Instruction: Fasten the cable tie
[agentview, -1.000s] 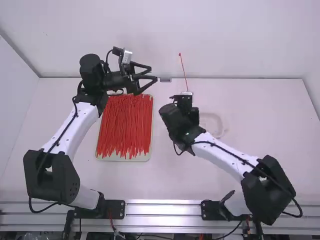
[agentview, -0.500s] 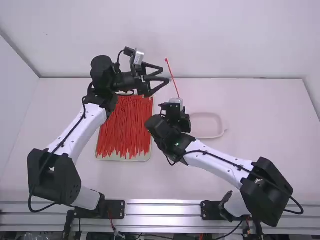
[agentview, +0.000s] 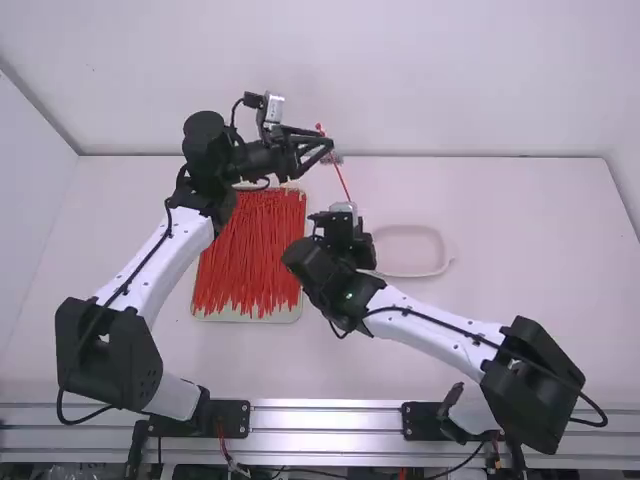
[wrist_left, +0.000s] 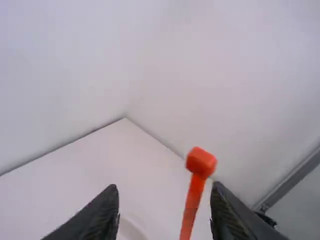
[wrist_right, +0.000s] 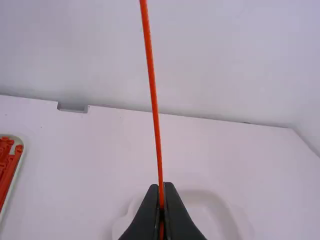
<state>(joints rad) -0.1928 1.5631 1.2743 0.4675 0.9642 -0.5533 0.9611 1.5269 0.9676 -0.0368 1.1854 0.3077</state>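
Observation:
My right gripper (agentview: 343, 211) (wrist_right: 161, 189) is shut on a red cable tie (agentview: 334, 166) (wrist_right: 152, 100) that stands up from it, slanting toward the left arm. The tie's square head (agentview: 321, 128) (wrist_left: 201, 160) sits between the open fingers of my left gripper (agentview: 322, 148) (wrist_left: 164, 197), held high near the back wall. In the left wrist view the head is nearer one fingertip and touches neither. A tray (agentview: 212, 312) piled with several red cable ties (agentview: 255, 250) lies on the table below the left arm.
A shallow white tray (agentview: 415, 252) (wrist_right: 200, 197) lies on the table right of my right gripper. A small grey bracket (wrist_right: 72, 107) sits at the foot of the back wall. The table's right half is bare but for that tray and my right arm.
My right gripper has carried the tie leftward and tilted it toward the left arm. The left gripper has risen and swung right, so the tie's head now stands between its fingers.

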